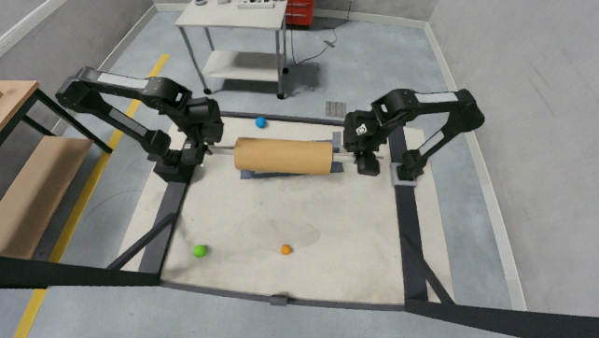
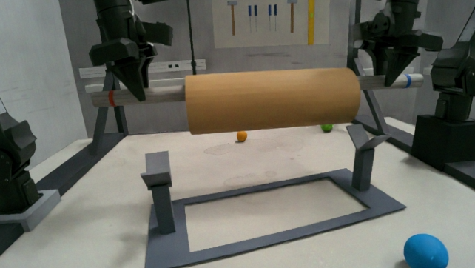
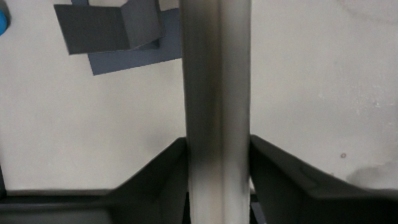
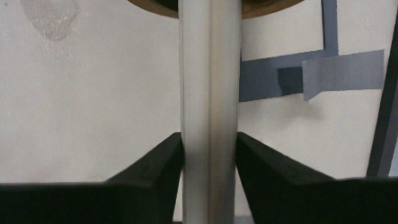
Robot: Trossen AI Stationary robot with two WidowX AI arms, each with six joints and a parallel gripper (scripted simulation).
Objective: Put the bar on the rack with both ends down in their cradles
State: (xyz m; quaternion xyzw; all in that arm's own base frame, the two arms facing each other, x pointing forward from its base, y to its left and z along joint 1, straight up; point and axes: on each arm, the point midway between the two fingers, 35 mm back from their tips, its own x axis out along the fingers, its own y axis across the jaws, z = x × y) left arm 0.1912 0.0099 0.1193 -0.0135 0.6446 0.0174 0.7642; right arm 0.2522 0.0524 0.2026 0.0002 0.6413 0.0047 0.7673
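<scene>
The grey bar (image 1: 223, 150) (image 2: 163, 95) (image 3: 217, 75) (image 4: 210, 75) hangs in the air with the tan paper roll (image 1: 284, 156) (image 2: 274, 100) around its middle. The left gripper (image 1: 207, 150) (image 2: 391, 79) (image 3: 219, 145) is shut on the bar near its blue band. The right gripper (image 1: 361, 159) (image 2: 142, 95) (image 4: 209, 142) is shut on it near its red band. The rack (image 2: 277, 235) (image 1: 249, 175) stands flat on the table below the bar. Its cradles (image 2: 159, 166) (image 2: 364, 141) are empty, and in each wrist view one shows beside the bar, not under it.
A blue ball (image 1: 260, 122) (image 2: 425, 253) lies beyond the rack in the top view. A green ball (image 1: 200, 250) and an orange ball (image 1: 285, 249) lie on the other side, farther from it. Dark frame rails (image 1: 410, 243) border the table.
</scene>
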